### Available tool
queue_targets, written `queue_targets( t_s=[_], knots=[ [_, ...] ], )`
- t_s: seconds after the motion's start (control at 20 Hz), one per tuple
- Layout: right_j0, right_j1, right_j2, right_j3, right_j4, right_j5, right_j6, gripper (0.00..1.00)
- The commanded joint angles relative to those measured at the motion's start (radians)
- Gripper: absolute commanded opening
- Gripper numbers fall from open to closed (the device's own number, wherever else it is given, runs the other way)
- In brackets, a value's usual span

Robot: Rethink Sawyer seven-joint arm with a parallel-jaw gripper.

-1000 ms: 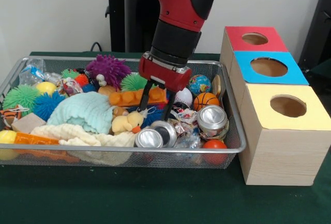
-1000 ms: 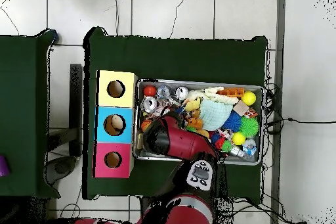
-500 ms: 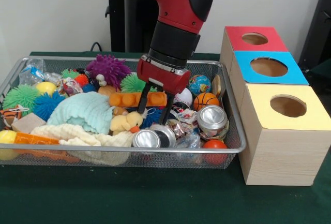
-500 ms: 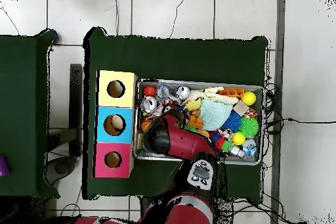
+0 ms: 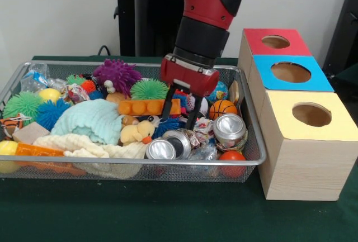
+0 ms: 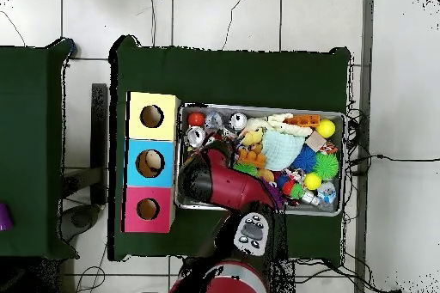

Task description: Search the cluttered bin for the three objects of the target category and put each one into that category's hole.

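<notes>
The wire mesh bin (image 5: 128, 162) is full of toys; it also shows in the overhead view (image 6: 258, 107). My gripper (image 5: 179, 114) is open, its fingers (image 5: 166, 107) reaching down into the bin's right part, beside the orange brick (image 5: 146, 107). A blue spiky ball and part of a baseball show between the fingers, and I cannot tell whether they touch either. A wrinkly bundle (image 5: 200, 128) lies just right of the gripper, and another at the far left. The yellow box's hole (image 5: 311, 114) is empty; it also shows from overhead (image 6: 152, 117). There, my arm (image 6: 210, 178) hides the gripper.
Silver cans (image 5: 229, 126) (image 5: 161, 150) lie at the bin's front right. A small basketball (image 5: 222, 108), a globe ball (image 5: 217, 91), a purple spiky ball (image 5: 116, 75), a mint cloth (image 5: 92, 120) and a yellow duck (image 5: 137, 133) surround the gripper. Blue-topped (image 5: 291, 72) and red-topped (image 5: 275, 42) boxes stand behind the yellow one.
The gripper has moved toward the boxes' side of the bin, from over the orange brick to over the blue spiky ball beside it. Its fingers keep the same spread.
</notes>
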Motion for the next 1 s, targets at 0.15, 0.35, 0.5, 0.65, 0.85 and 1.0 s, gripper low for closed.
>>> queue_targets(
  t_s=[0.15, 0.35, 0.5, 0.65, 0.85, 1.0],
  knots=[
    [0.023, -0.082, 0.087, 0.107, 0.077, 0.116, 0.216, 1.0],
    [0.021, -0.104, 0.075, 0.106, 0.085, 0.154, 0.191, 1.0],
    [0.006, -0.081, 0.092, 0.099, 0.079, 0.115, 0.188, 1.0],
    [0.0, -0.042, 0.097, 0.082, 0.073, 0.064, 0.188, 1.0],
    [-0.034, -0.013, 0.125, 0.065, 0.055, 0.021, 0.184, 1.0],
    [-0.03, 0.003, 0.121, 0.052, 0.062, 0.008, 0.188, 1.0]
  ],
)
